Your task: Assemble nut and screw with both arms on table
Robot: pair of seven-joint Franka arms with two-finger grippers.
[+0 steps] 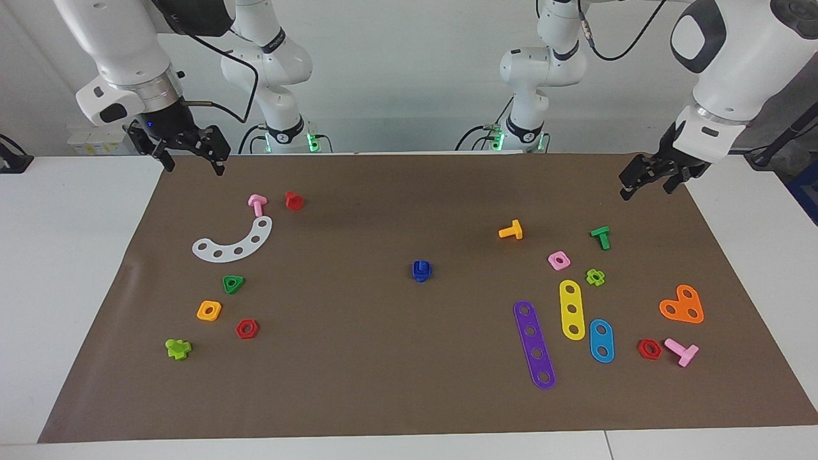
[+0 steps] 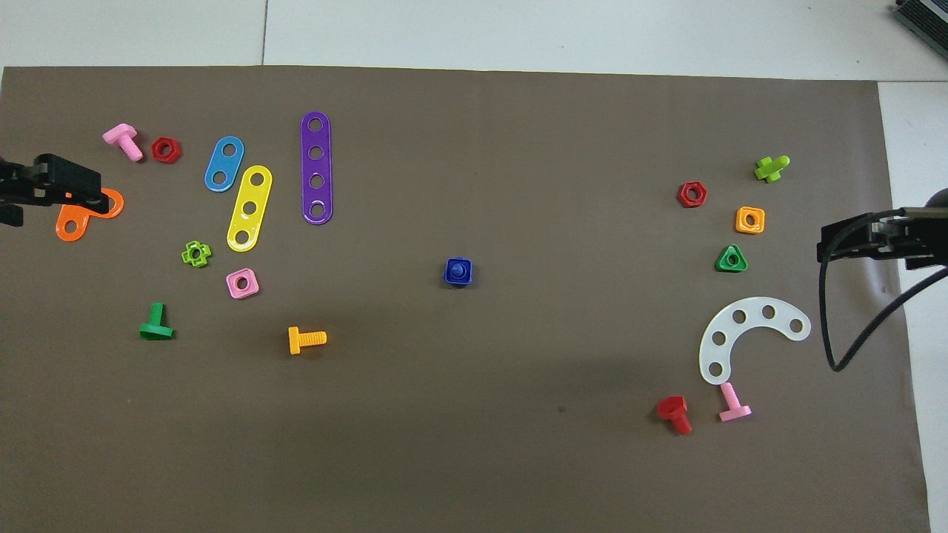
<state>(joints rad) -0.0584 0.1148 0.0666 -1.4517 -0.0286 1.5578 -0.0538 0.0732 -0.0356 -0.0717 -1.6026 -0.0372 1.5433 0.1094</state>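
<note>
Clutter sits at both ends of the brown mat (image 1: 383, 396): a purple strip (image 1: 534, 344), yellow strip (image 1: 571, 309) and orange bolt (image 1: 511, 230) toward the left arm's end, a white arc (image 1: 234, 241) and green triangular nut (image 1: 233, 283) toward the right arm's. Alone at mid-mat, the screw (image 1: 420, 265) stands threaded into the nut (image 1: 421, 275). Nothing crowds them. Both grippers hang empty, fingers parted: the left gripper (image 1: 652, 180) over its mat corner, the right gripper (image 1: 190, 153) over the mat's edge.
</note>
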